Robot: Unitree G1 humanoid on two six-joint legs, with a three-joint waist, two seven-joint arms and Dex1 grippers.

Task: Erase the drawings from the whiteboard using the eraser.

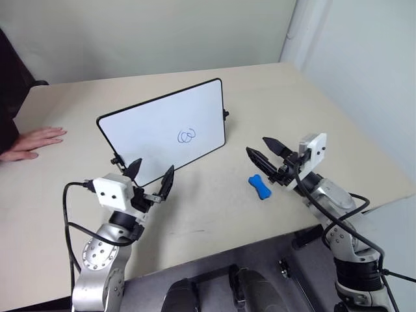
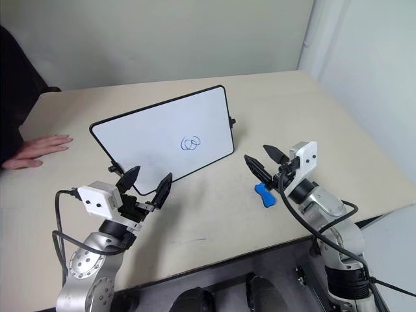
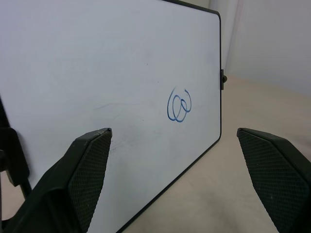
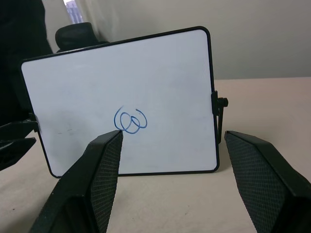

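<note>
Whiteboard [image 1: 166,130] stands tilted on the table [image 1: 273,91], blue drawings [image 1: 186,136] unwiped near its middle. Eraser [image 1: 259,186] lies on the table off its right corner. Right gripper [image 1: 266,153] hovers just above the eraser, fingers spread, nothing held. Left gripper [image 1: 151,175] gapes wide by the board's lower left edge, pointing at it.

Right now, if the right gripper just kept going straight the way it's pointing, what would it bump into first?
Probably the whiteboard. The right gripper, jaws open, aims at its face near the blue drawings, with bare table between. The eraser lies below that line.
</note>
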